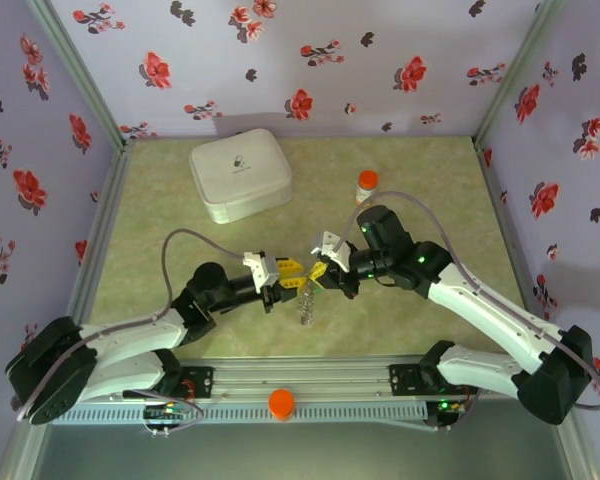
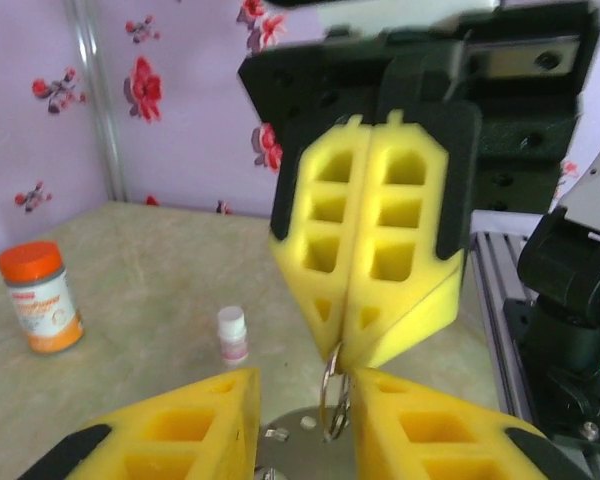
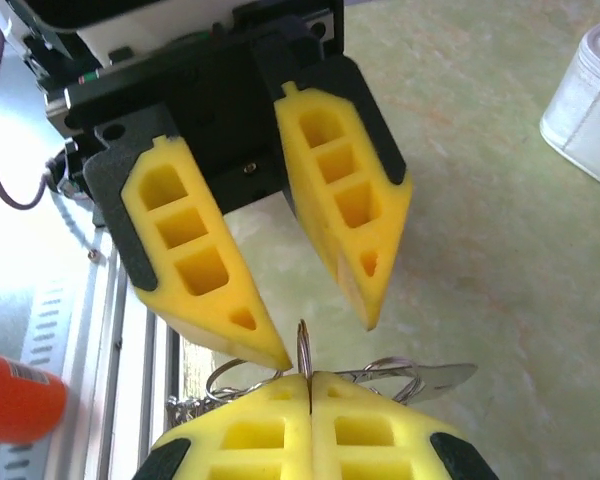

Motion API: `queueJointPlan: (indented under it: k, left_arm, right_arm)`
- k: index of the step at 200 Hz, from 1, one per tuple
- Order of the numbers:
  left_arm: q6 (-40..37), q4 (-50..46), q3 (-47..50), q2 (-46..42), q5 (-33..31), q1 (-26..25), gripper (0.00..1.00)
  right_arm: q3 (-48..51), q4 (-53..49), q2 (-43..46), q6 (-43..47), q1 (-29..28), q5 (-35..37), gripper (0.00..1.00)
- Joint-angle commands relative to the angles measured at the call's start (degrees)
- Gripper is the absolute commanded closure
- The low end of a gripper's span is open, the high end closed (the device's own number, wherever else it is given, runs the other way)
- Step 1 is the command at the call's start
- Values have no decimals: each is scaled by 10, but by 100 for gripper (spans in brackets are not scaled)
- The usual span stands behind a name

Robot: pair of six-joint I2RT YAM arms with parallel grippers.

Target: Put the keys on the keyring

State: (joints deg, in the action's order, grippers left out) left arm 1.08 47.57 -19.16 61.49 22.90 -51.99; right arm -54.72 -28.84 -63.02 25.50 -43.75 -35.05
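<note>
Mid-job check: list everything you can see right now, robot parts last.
keyring: one bundle, silver rings and chain, hanging mid-table between the end effectors; individual keys too small to tell apart
white case: one, white, far left of the table
pill bottle: one, orange cap, upright, far centre
small vial: one, white cap, upright on the table, apart from the pill bottle
orange knob: one, orange, on the front rail
left end effector: one, yellow fingers, open, facing the other
right end effector: one, yellow fingers, shut on a ring of the keyring
</note>
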Motion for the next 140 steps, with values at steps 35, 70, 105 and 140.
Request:
queueJointPlan:
  k: [35,70,105,140]
  left_arm:
    - [-95,-301,-95,-51,-27,-2,75]
    - [-107,-303,-118,-30,-1,-2,90]
    - [-107,-273,-109,-24,11,-2,100]
    - [-17,10,-17,8,8,-1,100]
  right_arm:
    - [-125,-147,-53,117,-61,154,100]
    - [-166,-177,-85,145,-90,187,100]
    - [-150,-131,-64,87,-66,145,90]
    - [-9,61,27,-44,11,-11,68]
